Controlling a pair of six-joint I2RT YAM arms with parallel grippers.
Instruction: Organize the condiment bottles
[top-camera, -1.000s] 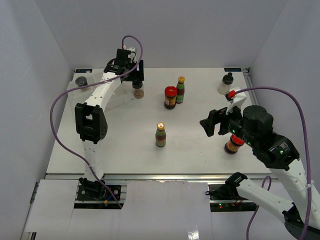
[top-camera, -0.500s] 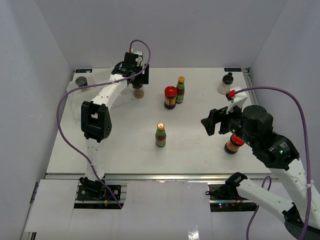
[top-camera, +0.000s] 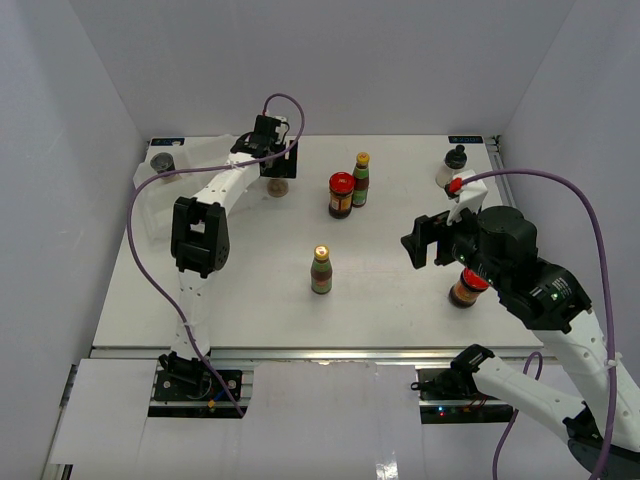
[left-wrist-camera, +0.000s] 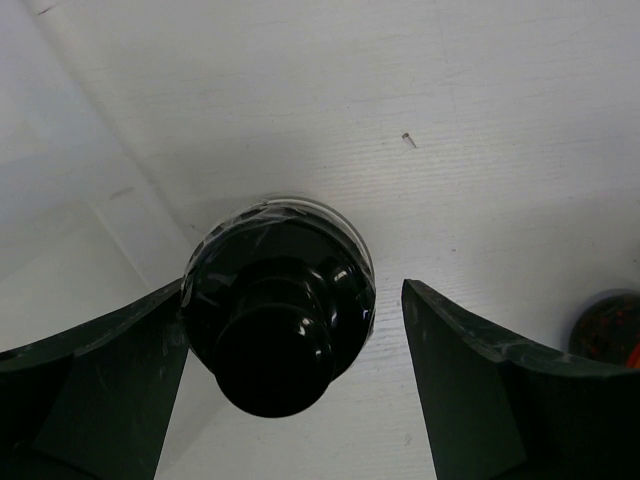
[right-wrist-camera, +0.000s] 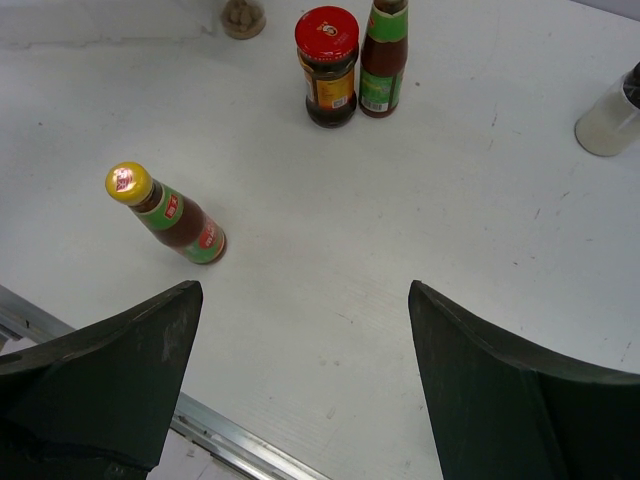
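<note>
My left gripper (top-camera: 274, 163) hangs open over a clear shaker (top-camera: 278, 188) at the back of the table. In the left wrist view its round black cap (left-wrist-camera: 278, 330) sits between the fingers (left-wrist-camera: 470, 370), close against the left one and apart from the right. My right gripper (top-camera: 424, 246) is open above bare table, with nothing between its fingers (right-wrist-camera: 500, 390). A red-lidded jar (top-camera: 341, 195) and a yellow-capped bottle (top-camera: 361, 180) stand together. Another yellow-capped bottle (top-camera: 321, 270) stands mid-table. A second red-lidded jar (top-camera: 466, 289) is half hidden by my right arm.
A black-capped shaker with white contents (top-camera: 454, 168) stands at the back right corner. A dark-lidded jar (top-camera: 162, 163) is at the back left, inside a faint clear plastic tray (top-camera: 160, 215). A metal rail (top-camera: 330, 352) runs along the table's near edge.
The left gripper has moved down over the shaker, so it now covers the cap. The right arm has barely shifted.
</note>
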